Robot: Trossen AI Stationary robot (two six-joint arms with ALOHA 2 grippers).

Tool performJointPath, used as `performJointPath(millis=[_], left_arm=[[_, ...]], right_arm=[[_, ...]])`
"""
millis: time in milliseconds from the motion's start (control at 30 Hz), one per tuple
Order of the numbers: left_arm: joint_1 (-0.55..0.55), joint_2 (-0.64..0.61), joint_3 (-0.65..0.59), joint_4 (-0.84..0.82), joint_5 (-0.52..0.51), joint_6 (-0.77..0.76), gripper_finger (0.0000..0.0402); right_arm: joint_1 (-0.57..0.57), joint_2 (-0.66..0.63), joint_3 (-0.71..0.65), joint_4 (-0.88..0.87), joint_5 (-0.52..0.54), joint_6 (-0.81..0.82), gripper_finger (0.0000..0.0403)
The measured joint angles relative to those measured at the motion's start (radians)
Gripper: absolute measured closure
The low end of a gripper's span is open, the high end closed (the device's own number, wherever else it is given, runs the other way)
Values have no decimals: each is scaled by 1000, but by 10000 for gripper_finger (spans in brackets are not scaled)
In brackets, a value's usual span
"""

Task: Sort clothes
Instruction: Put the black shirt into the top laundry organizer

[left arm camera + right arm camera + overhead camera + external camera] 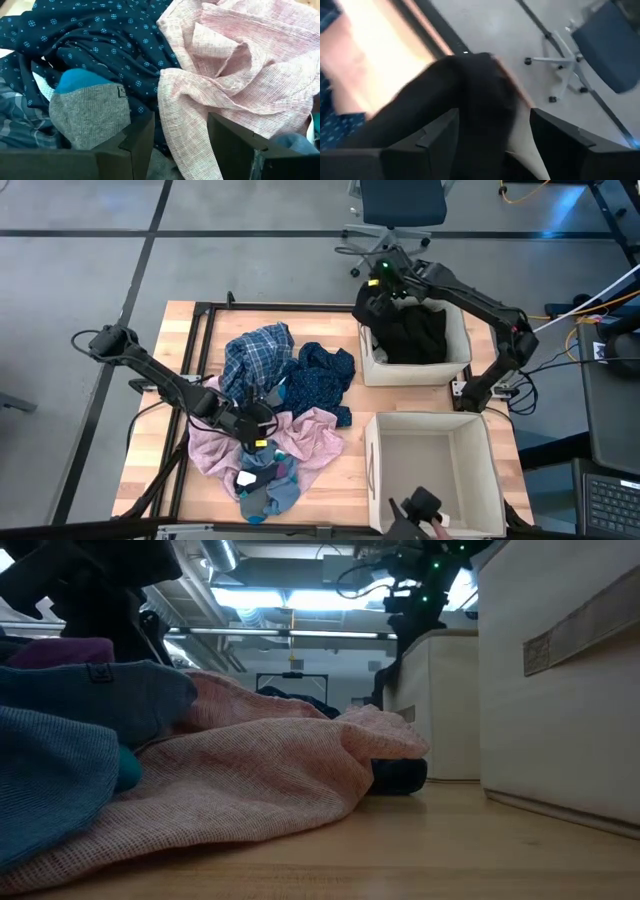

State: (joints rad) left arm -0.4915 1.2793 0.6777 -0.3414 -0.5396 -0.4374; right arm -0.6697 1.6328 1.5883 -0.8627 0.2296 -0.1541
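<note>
Sorting looks early on: a black garment (412, 335) lies in the far bin (460, 370) at upper right of the overhead frame, while the near bin (470, 490) holds nothing. The right gripper (378, 292) hangs over that black cloth, jaws apart, nothing gripped. The left gripper (250, 420) sits at the pile mid-table, jaws apart over a crinkly pink cloth (240, 65). Dotted navy fabric (100, 35), a plaid shirt (255, 355) and a ribbed grey sock (90, 115) remain in the soft heap
</note>
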Motion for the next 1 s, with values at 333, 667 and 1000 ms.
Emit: performJointPath(millis=[333, 667, 1000], left_arm=[[3, 0, 0, 0, 0, 45, 229], [3, 0, 0, 1, 0, 43, 229], [3, 0, 0, 0, 0, 45, 229]], right_arm=[[-12, 30, 0, 45, -25, -62, 207], [-13, 35, 0, 51, -13, -133, 390], [89, -133, 100, -203, 138, -95, 396]])
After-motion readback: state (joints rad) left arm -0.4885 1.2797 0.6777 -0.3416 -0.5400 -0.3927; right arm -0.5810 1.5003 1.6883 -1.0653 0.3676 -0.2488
